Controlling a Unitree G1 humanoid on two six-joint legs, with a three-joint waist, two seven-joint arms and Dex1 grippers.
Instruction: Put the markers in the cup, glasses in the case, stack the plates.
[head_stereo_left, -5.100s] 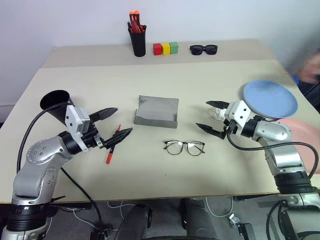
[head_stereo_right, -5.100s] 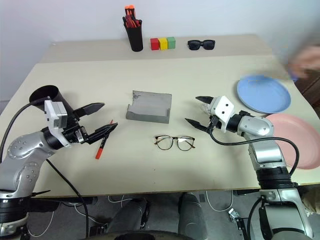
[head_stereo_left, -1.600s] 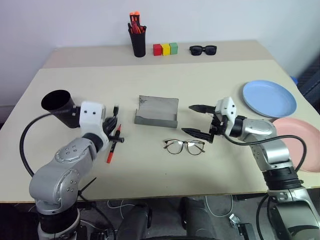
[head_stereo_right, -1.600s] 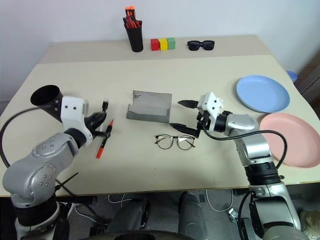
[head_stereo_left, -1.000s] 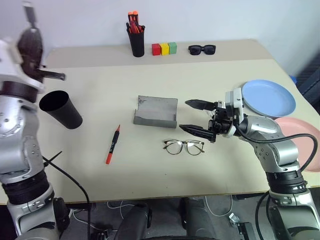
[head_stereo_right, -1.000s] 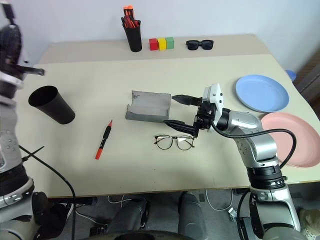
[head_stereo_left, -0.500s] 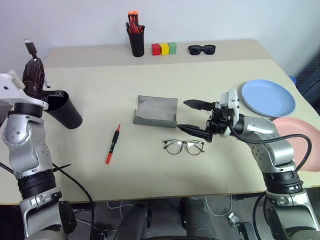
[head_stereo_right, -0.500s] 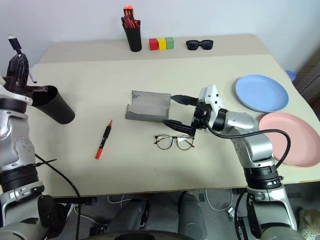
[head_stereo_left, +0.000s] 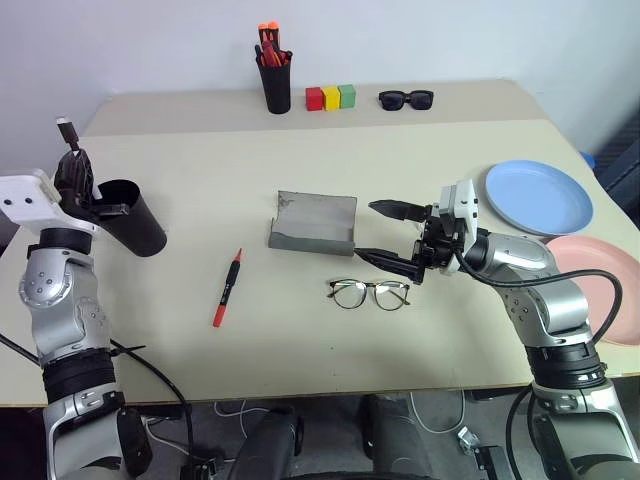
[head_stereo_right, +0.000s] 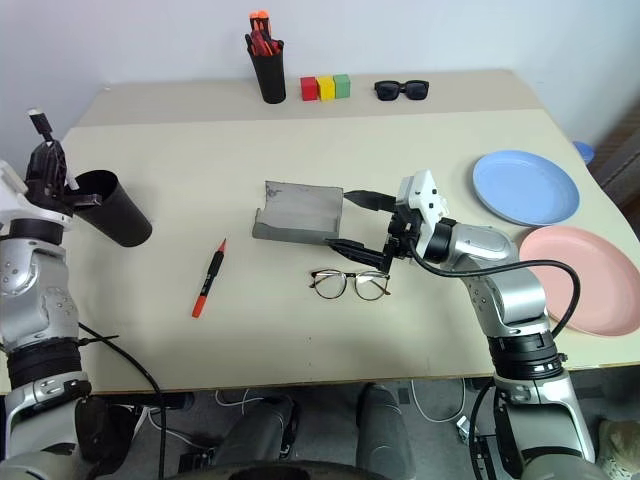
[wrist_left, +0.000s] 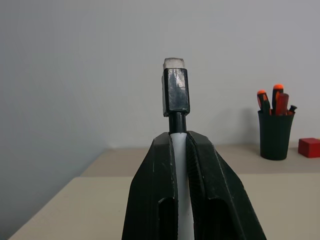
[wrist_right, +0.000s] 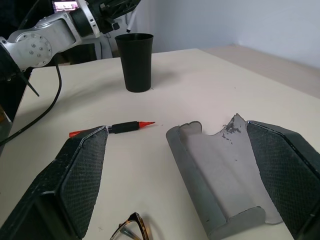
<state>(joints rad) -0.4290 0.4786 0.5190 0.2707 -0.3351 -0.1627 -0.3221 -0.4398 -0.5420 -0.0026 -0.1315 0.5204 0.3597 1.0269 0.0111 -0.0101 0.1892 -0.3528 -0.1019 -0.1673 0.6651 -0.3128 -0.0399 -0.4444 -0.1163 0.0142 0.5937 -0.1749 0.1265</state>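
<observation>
My left gripper (head_stereo_left: 72, 172) is shut on the dark marker (wrist_left: 175, 93), which stands upright with its capped end sticking out above the fingers. It is held just left of the mouth of the black cup (head_stereo_left: 136, 216), which is upright. The red marker (head_stereo_left: 227, 288) lies on the table between the cup and the open grey case (head_stereo_left: 314, 223). The wire-frame glasses (head_stereo_left: 369, 293) lie just in front of the case. Just right of the case and above the glasses, my right gripper (head_stereo_left: 366, 230) stands open and empty. The blue plate (head_stereo_left: 538, 196) and the pink plate (head_stereo_left: 602, 300) lie side by side at the right.
A black pen pot (head_stereo_left: 275, 85) with orange-capped pens, three coloured blocks (head_stereo_left: 331, 97) and black sunglasses (head_stereo_left: 406, 98) stand along the far edge. The left arm's black cable hangs off the table's left front edge.
My left arm has come down from high up, bringing the dark marker to the cup's rim. The right gripper has moved towards the case and stayed open.
</observation>
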